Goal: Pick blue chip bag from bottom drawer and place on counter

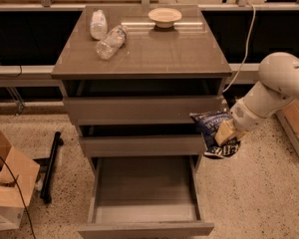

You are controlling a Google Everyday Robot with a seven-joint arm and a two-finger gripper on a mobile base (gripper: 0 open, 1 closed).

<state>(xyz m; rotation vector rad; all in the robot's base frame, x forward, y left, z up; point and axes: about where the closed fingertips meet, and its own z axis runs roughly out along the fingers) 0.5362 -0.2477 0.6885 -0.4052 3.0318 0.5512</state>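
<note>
1. Grey-brown and glossy, the counter (164,54) carries a clear plastic bottle (98,24) at its back left, a second bottle (110,41) lying on its side, and a pale bowl (164,16).
2. My gripper (223,133) clamps the blue chip bag (207,126) in mid-air, right of the cabinet, level with the middle drawer (139,146).
3. The bottom drawer (144,229) stands open.
4. A cardboard box (7,183) sits at the left on the speckled floor (249,193).

Tan end effector (224,133) beside grey-brown cabinet (139,109) holds dark-blue chip bag (207,124).
</note>
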